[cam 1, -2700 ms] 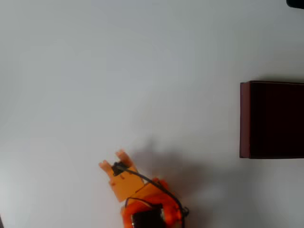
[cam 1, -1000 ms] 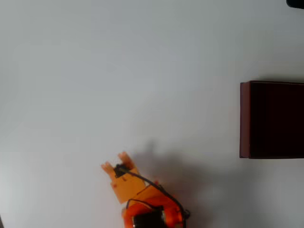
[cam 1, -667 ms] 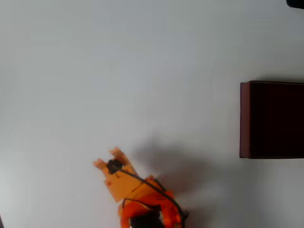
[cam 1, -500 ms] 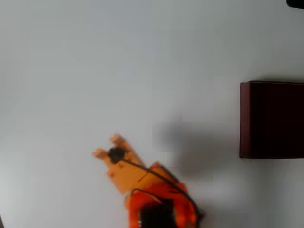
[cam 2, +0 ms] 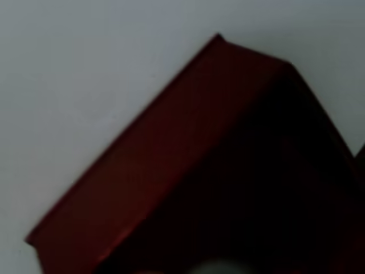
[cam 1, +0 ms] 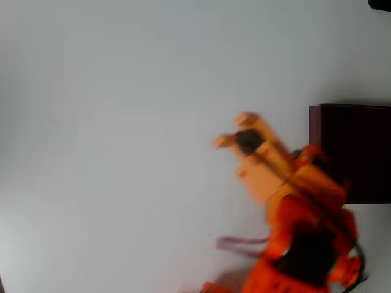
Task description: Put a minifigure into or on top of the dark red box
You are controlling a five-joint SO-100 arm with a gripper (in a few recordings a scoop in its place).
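- The tiny minifigure likely sits between the orange two-finger gripper fingers, clamped on it, though not clearly seen.
- Dark red rectangular box lies just right in overhead view; its wall looms in wrist view.
- Carry step; next needs swinging over the open maroon interior, then releasing.

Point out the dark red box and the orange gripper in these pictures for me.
dark red box (cam 1: 360,152): overhead view, on its dark inside near the right edge.
dark red box (cam 2: 165,165): wrist view, on its red outer wall.
gripper (cam 1: 235,129): overhead view, at the fingers by the box's left edge.
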